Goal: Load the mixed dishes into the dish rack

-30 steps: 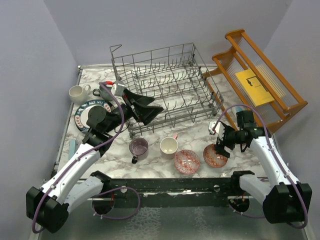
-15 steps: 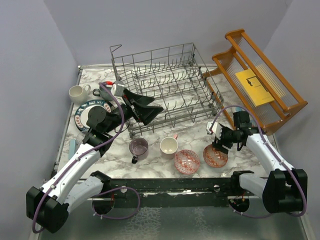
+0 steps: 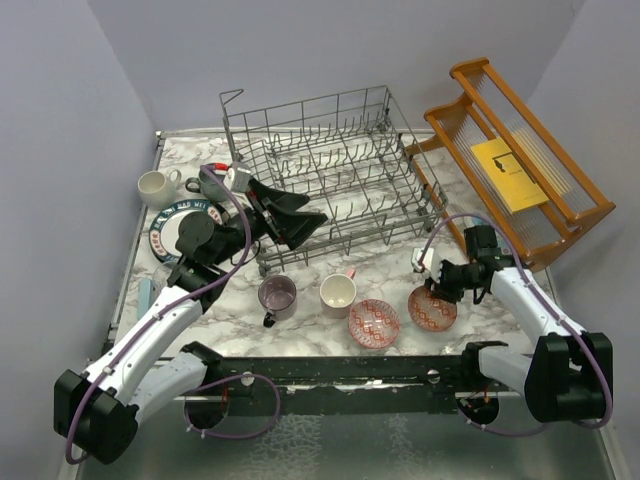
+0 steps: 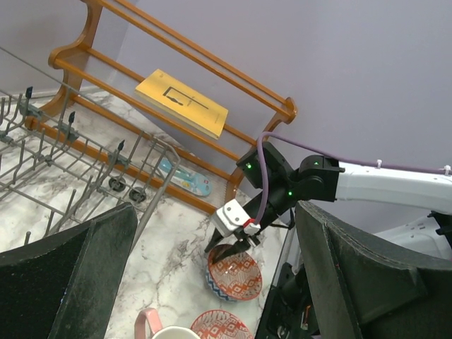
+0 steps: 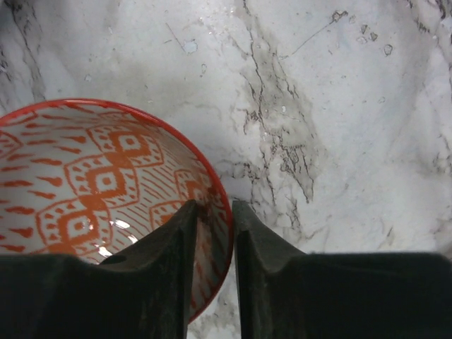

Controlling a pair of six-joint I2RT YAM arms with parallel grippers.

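Bowl upright, mouth up | R hand pinching rim | L hand open

Plate half hidden under left arm; bowl cut off at left edge.

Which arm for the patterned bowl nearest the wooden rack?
Right arm: jaws straddle the rim of that red patterned bowl. The left arm hovers, jaws open, by the grey wire dish rack.

robot lab cell, marble-look tabletop boxed by plain lilac walls, left arm and right arm bolted on
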